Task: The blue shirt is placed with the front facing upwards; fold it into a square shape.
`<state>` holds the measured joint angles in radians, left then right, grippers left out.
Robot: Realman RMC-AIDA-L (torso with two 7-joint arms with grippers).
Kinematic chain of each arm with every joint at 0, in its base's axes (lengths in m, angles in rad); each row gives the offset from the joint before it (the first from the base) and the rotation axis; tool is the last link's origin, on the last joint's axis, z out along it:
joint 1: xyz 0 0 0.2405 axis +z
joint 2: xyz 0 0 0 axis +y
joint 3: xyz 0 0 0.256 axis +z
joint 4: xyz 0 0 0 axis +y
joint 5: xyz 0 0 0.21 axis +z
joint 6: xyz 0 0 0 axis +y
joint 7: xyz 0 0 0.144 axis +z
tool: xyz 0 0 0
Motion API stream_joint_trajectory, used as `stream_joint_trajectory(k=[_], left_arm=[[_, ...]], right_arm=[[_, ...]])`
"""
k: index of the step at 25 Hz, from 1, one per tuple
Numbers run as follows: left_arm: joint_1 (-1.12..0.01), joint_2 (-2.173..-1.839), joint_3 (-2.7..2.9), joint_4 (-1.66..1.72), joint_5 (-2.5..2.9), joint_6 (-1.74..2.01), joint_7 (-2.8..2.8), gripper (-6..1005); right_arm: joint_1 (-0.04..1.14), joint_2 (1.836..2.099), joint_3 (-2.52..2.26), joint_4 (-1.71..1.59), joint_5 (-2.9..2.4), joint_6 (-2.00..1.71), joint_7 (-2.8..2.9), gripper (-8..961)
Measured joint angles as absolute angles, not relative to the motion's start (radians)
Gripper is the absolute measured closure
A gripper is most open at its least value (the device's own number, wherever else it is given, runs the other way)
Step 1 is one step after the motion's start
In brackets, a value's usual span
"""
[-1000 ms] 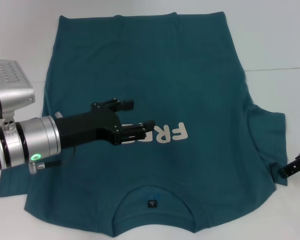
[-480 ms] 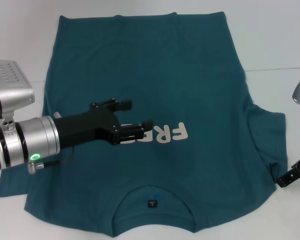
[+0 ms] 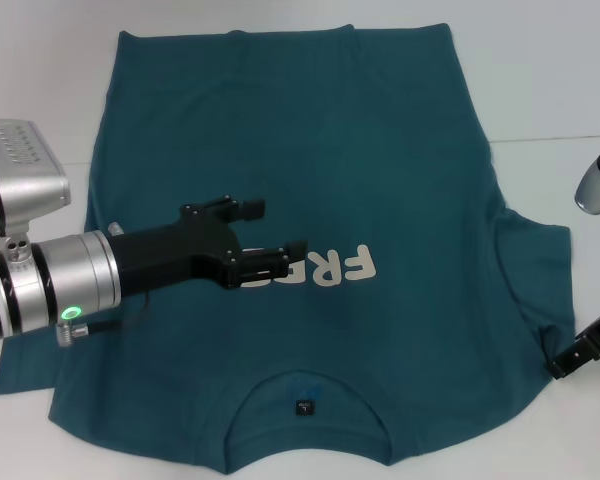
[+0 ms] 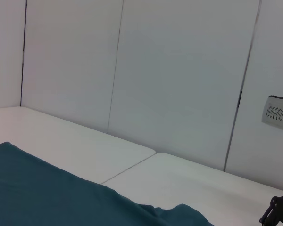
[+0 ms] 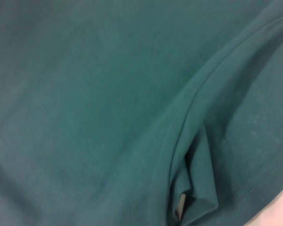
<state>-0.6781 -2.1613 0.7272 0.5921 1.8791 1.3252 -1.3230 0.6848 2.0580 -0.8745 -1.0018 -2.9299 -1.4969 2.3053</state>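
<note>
The blue shirt (image 3: 380,150) lies spread flat on the white table (image 3: 40,80), front up. Its neckline and small dark label (image 3: 304,407) are at the near edge and its hem is at the far side. My left gripper (image 3: 284,227) hovers open over the chest, covering the end of the off-white "FREE" print (image 3: 342,266). At the right edge, only a black tip of my right gripper (image 3: 584,351) shows, right beside the right sleeve (image 3: 536,270). The right wrist view is filled by shirt cloth (image 5: 85,94) with a folded sleeve seam (image 5: 193,179).
Bare white table surrounds the shirt, with a seam line (image 3: 555,138) at the right. A grey part of the right arm (image 3: 598,182) hangs over the table's right side. The left wrist view shows white wall panels (image 4: 179,70) beyond the shirt's edge (image 4: 37,188).
The right gripper has slid slightly toward the near left, off the sleeve edge, and a grey arm part has come into view above it. The left gripper has barely moved.
</note>
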Motion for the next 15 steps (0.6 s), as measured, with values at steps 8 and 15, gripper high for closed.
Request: stream_joint_trajectory(k=[8, 15], left_arm=[[-0.677, -2.161, 0.728, 0.592, 1.879, 1.321, -1.321, 124], [-0.677, -2.16, 0.729, 0.592, 1.879, 1.321, -1.321, 123]], right_arm=[[0.684, 2.057, -0.878, -0.996, -2.93, -1.482, 2.312, 126], [0.685, 2.053, -0.899, -0.977, -2.93, -1.474, 2.324, 142]])
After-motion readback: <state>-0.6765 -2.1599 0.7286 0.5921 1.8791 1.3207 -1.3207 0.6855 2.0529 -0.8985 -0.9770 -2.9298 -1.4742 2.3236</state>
